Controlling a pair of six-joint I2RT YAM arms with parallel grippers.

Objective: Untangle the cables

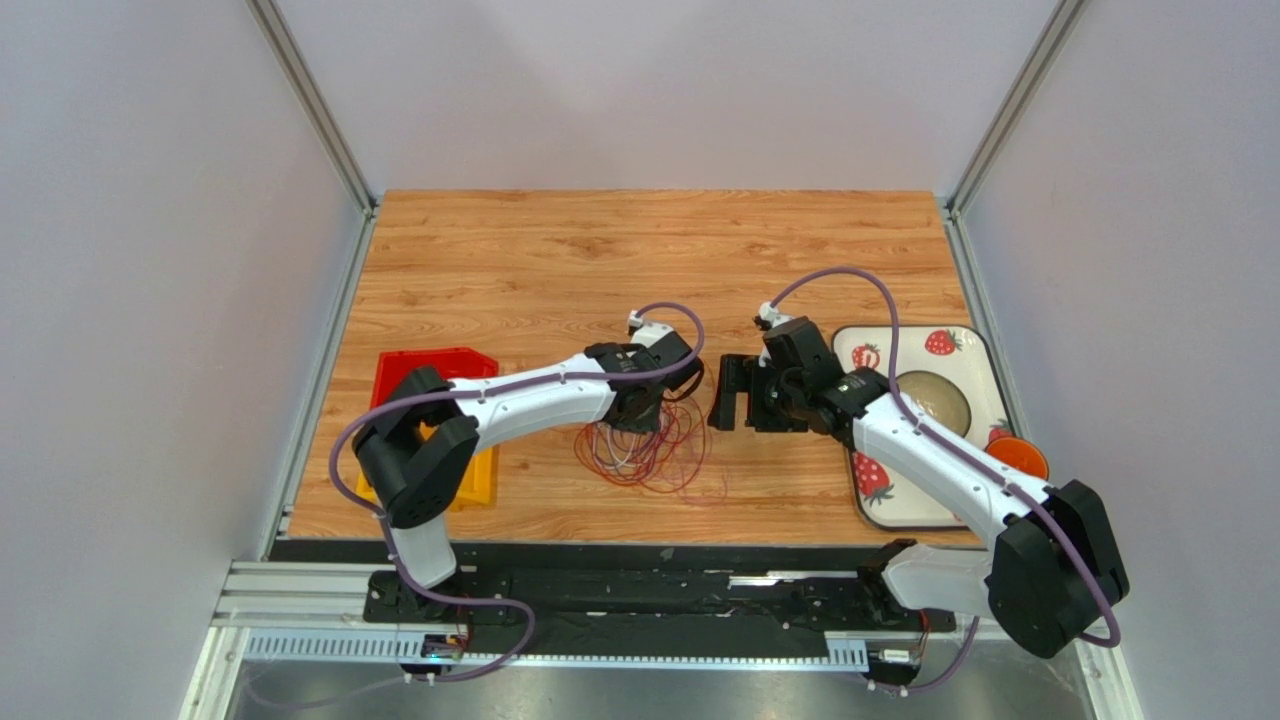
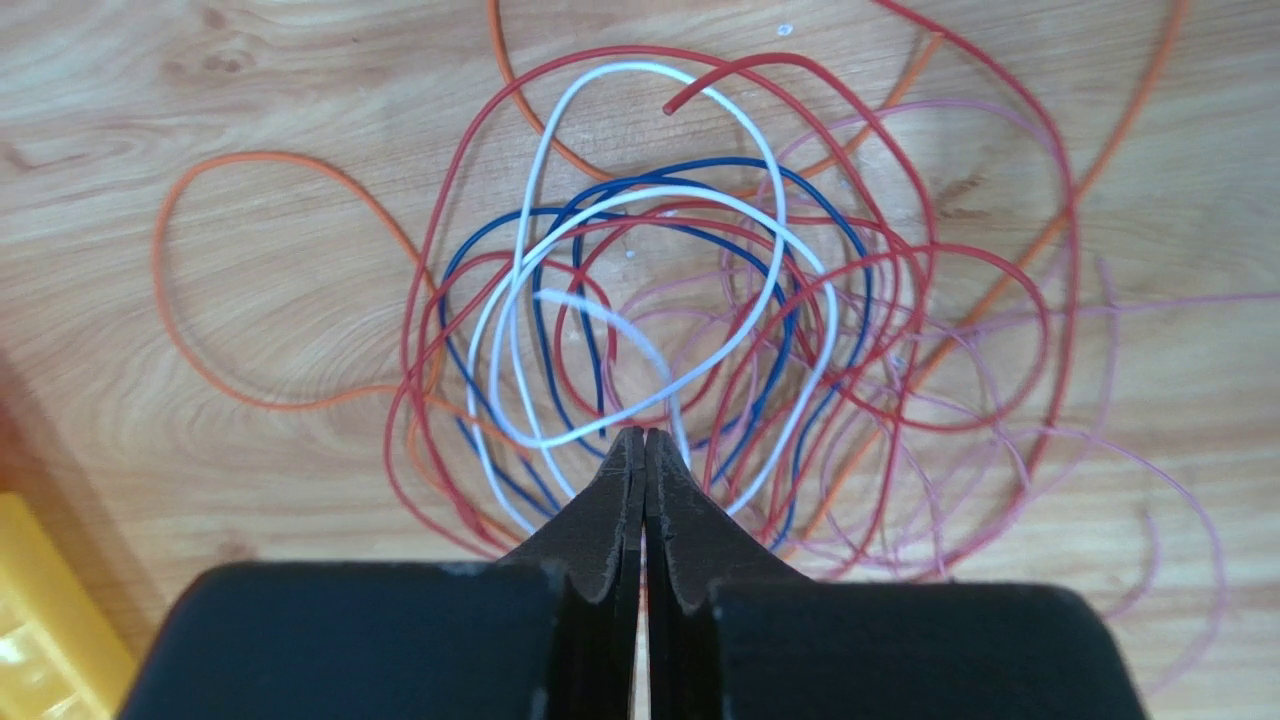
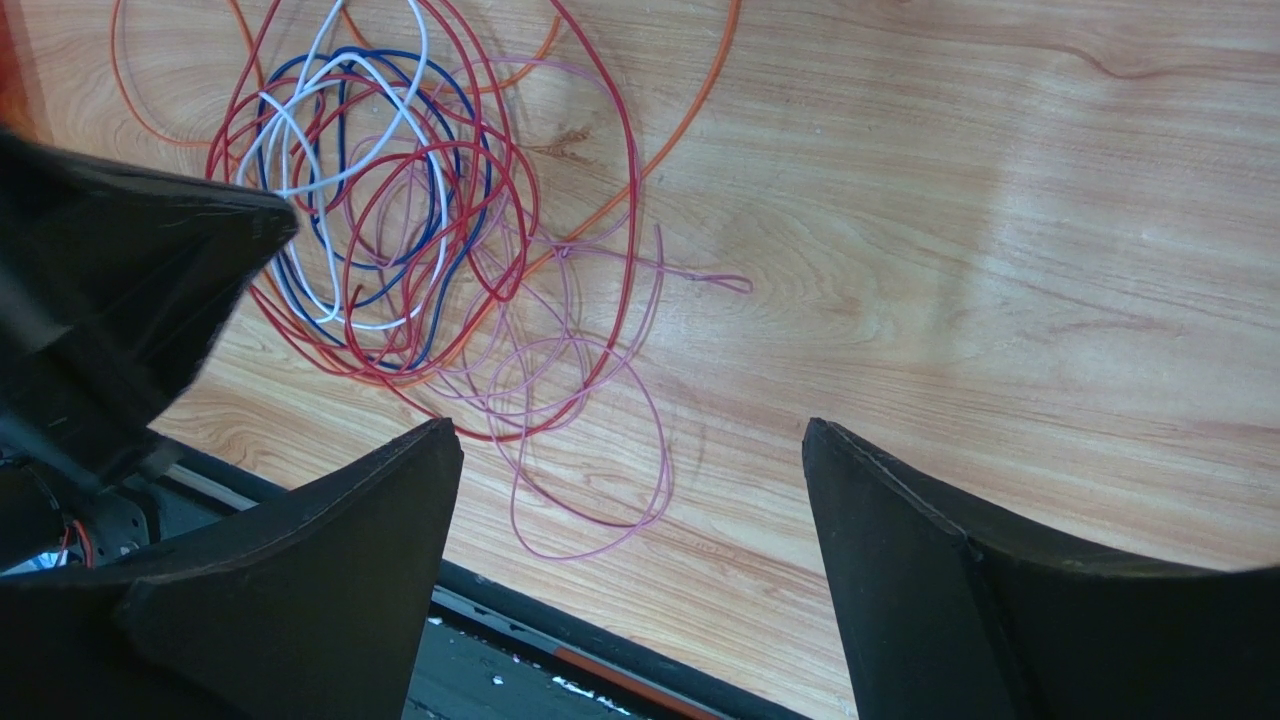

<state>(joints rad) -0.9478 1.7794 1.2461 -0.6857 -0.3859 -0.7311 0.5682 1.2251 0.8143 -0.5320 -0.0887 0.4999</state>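
Observation:
The cables (image 1: 649,450) lie as a tangle of thin red, orange, blue, white and pale lilac loops on the wooden table, near the front edge. My left gripper (image 1: 649,399) hangs right over the pile. In the left wrist view its jaws (image 2: 645,437) are pressed together at the near side of the cables (image 2: 676,300). A white cable (image 2: 631,338) runs down to the tips and disappears behind them, so I cannot tell whether it is pinched. My right gripper (image 1: 736,396) stands wide open to the right of the tangle. Nothing lies between its fingers (image 3: 628,435), and the cables (image 3: 391,225) are ahead to its left.
A red tray (image 1: 428,368) and a yellow one (image 1: 478,477) sit at the left under the left arm. A strawberry-patterned tray (image 1: 962,348) holding a bowl (image 1: 932,402) is at the right, with an orange lid (image 1: 1019,455) beside it. The table's front edge (image 3: 601,638) is close.

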